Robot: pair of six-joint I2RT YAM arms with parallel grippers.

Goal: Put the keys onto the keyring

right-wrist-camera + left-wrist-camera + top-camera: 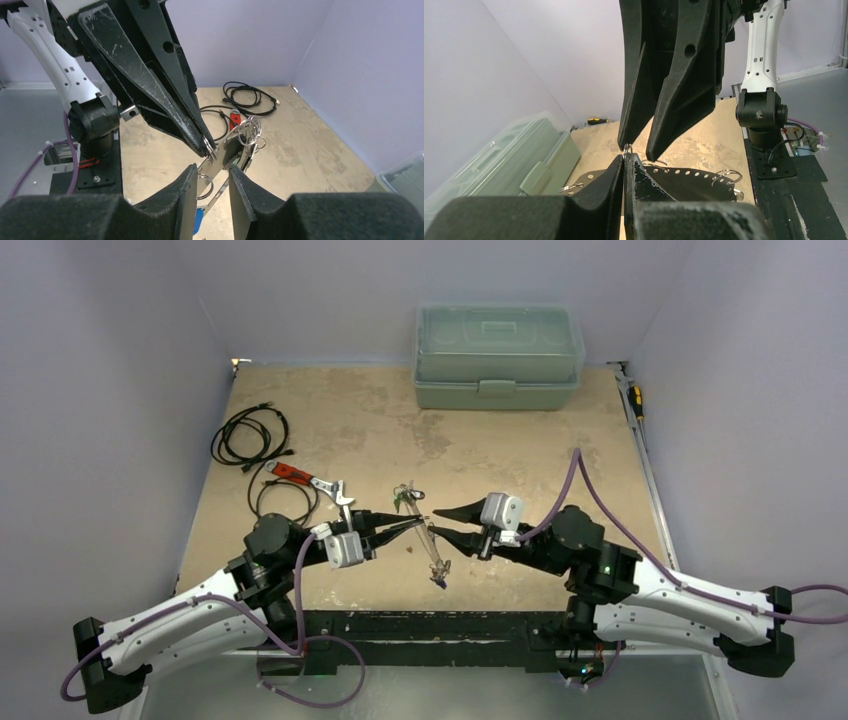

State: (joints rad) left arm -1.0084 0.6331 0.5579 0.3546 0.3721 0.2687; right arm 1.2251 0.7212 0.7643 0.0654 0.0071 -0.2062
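**Pale walls around a worn tan table**

Plain lavender-grey walls (110,390) close in the table (540,450) on its left, far and right sides. The tan top is scuffed and blotched with lighter patches. A black strip (430,625) runs along its near edge, with a smooth grey surface (450,690) beyond. The light is soft and even.

Keyring (432,552) and keys (440,578): bright polished metal. Jaws: matt black plastic, scuffed pale along the edges. Counter (480,440): matt, blotchy tan board; box (498,355): smooth, translucent pale-green plastic.
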